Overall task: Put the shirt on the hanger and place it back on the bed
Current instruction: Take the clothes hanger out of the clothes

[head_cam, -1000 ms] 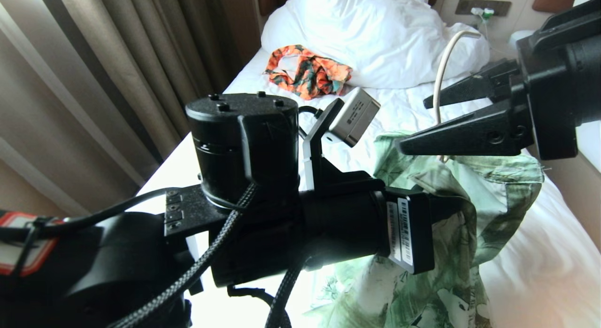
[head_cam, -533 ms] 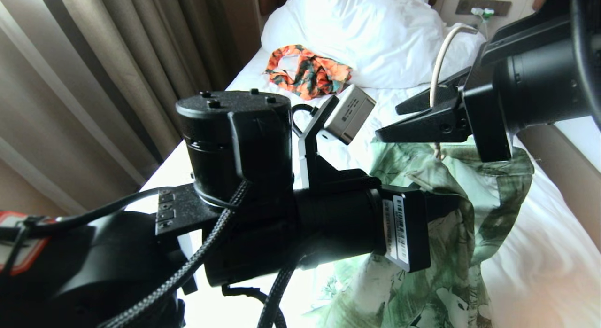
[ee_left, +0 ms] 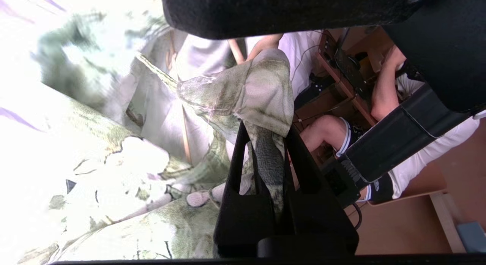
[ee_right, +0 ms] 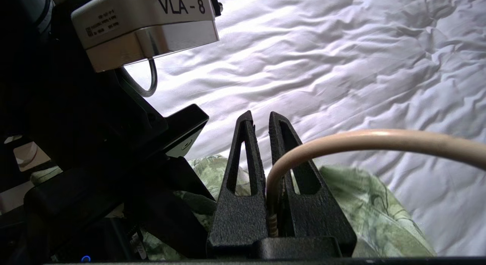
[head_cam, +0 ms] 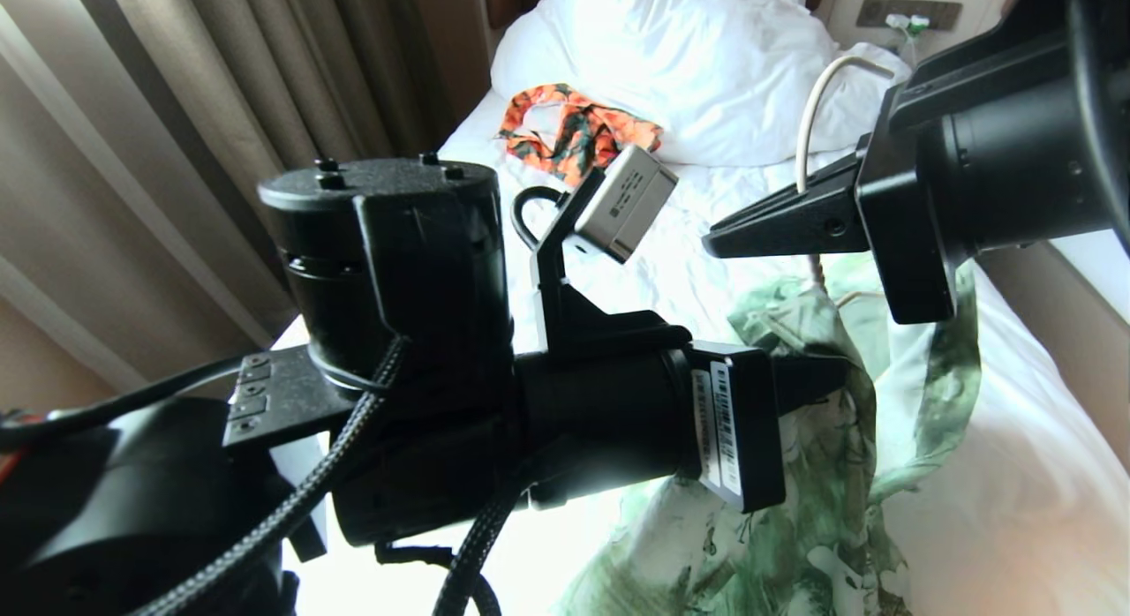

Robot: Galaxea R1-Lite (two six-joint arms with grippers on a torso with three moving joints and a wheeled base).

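Curtain (head_cam: 177,113): beige drapes, well off beyond the left claw's arm, beside the bed.

Left claw (ee_left: 267,151): pressed together, pinching a fold of the shirt (head_cam: 821,475) by what looks like the collar or shoulder seam. Cloth bunches over the tips and hangs away below them. In the head view the claw's fingers show beyond its own wrist housing.

Orange garment (head_cam: 574,139): crumpled on the sheet, well beyond both claws, against the duvet (head_cam: 706,60). No part in the task.

Shirt: green print, held up off the bed (head_cam: 1015,475) between the two claws, the lower part draping down to the sheet. Neck opening sits just under the right claw.

Hanger (ee_right: 364,141): cream wire. The neck, at the twist below the hook, is pinched in the right claw; the hook curves up and away past the tips. The frame runs down into the shirt and is mostly hidden there, so how far each shoulder is seated cannot be told.

Right claw (ee_right: 265,122): closed on the hanger neck, just above the shirt's collar, near the left claw.

Step in hand: likely dressing the shirt over the hanger, one claw on cloth, one on wire.

Next move calls for: probably drawing the pinched shoulder over the hanger's end, the right claw holding the wire steady; then lowering both to the sheet. Risk: cloth slipping off the far arm.
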